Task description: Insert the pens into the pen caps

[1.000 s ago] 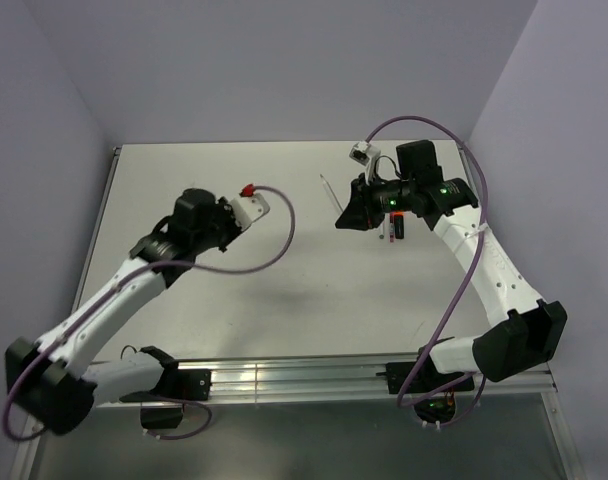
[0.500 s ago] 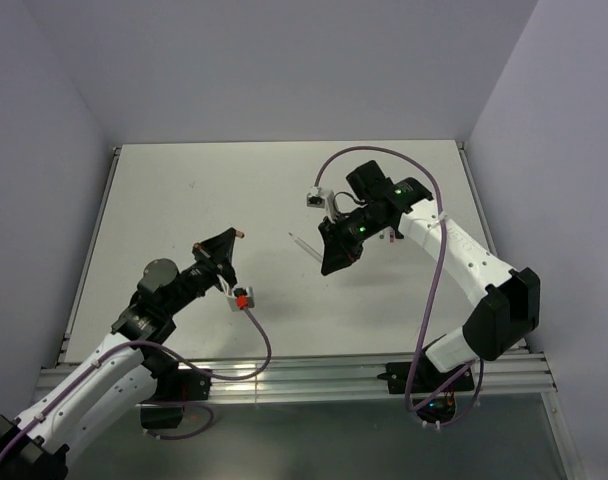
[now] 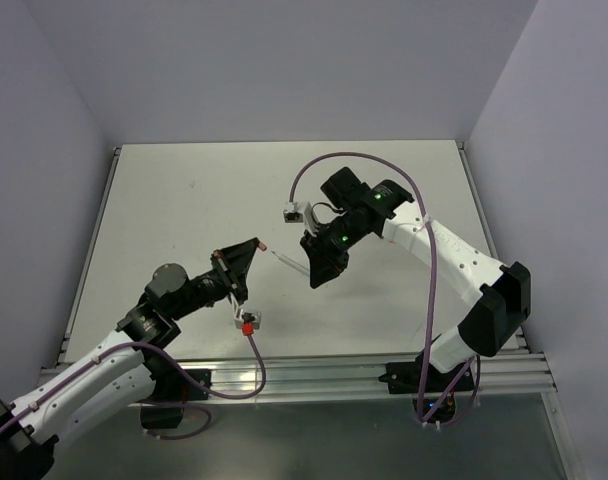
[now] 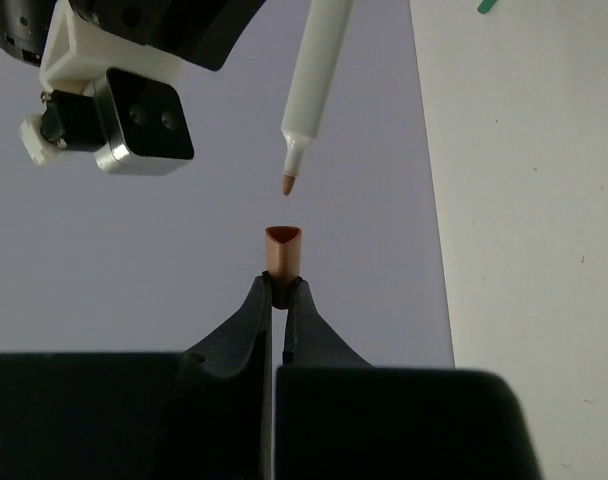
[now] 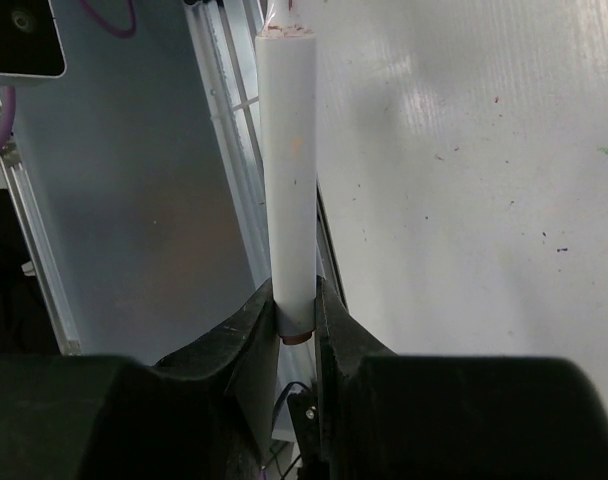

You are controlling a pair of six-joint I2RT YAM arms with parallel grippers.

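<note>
My left gripper (image 3: 252, 248) is shut on a brownish-red pen cap (image 3: 261, 243), held above the table with its open end pointing right. In the left wrist view the cap (image 4: 282, 254) sticks out of the fingertips (image 4: 282, 286). My right gripper (image 3: 311, 276) is shut on a thin white pen (image 3: 287, 260), and its tip points at the cap. The pen's tip (image 4: 287, 182) hangs a short way off the cap's mouth, slightly out of line. In the right wrist view the pen (image 5: 289, 170) runs straight out of the gripper (image 5: 296, 312). The other pens are hidden.
A green cap (image 4: 487, 5) lies on the white table (image 3: 184, 200) at the edge of the left wrist view. The right wrist's camera block (image 4: 134, 115) hangs close by. A metal rail (image 3: 314, 372) runs along the table's near edge.
Both arms have swung toward the table's middle. The left gripper carried the cap right, the right gripper carried the pen left and nearer. The pen's tip and the cap now face each other closely.
</note>
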